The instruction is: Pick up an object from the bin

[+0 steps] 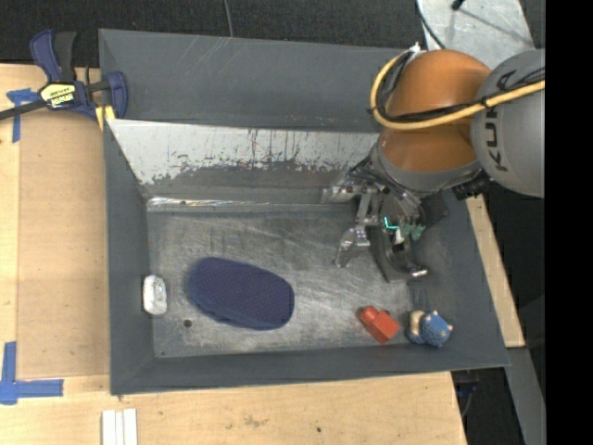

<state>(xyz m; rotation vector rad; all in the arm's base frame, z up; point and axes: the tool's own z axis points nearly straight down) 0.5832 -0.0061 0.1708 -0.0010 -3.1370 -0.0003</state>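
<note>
Black capitals "KU" stand on the grey housing of the robot arm [515,123], at the right-hand side above the bin [278,91]. The letters run sideways along the curved casing, just beside its orange cover, and read as the start of a brand name. The letters that follow are out of sight at the casing's far edge.

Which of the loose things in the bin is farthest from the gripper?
The small whitish thing by the left wall, beside the dark blue oval; the red piece and blue-and-yellow one lie close by the gripper.
</note>
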